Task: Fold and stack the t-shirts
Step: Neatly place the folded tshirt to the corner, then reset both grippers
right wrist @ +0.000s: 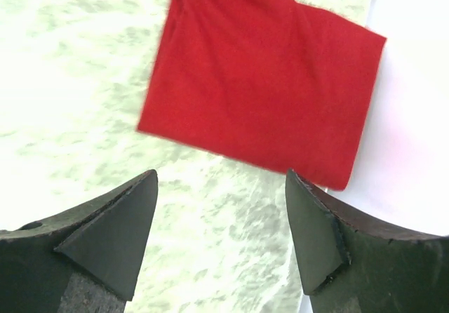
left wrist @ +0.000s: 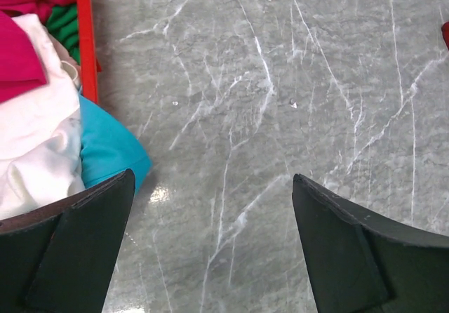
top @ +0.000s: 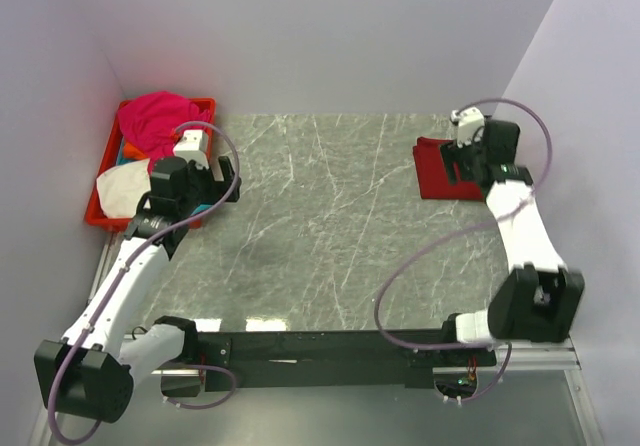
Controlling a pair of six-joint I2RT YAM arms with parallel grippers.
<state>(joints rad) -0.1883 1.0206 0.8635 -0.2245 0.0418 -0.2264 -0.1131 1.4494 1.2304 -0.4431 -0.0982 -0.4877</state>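
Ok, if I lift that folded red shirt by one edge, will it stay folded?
Probably not: the red t-shirt is thin, flat-lying cloth, so its layers would likely sag open. Pushed, it may bunch rather than slide across the table.

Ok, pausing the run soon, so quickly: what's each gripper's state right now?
Left gripper: open, holding nothing, beside the crate.
Right gripper: open, holding nothing, by the folded red shirt.

the dark red t-shirt (right wrist: 259,81) is matt soft cloth, the table (left wrist: 280,81) glossy veined stone-look, the crate (left wrist: 86,39) smooth red plastic.
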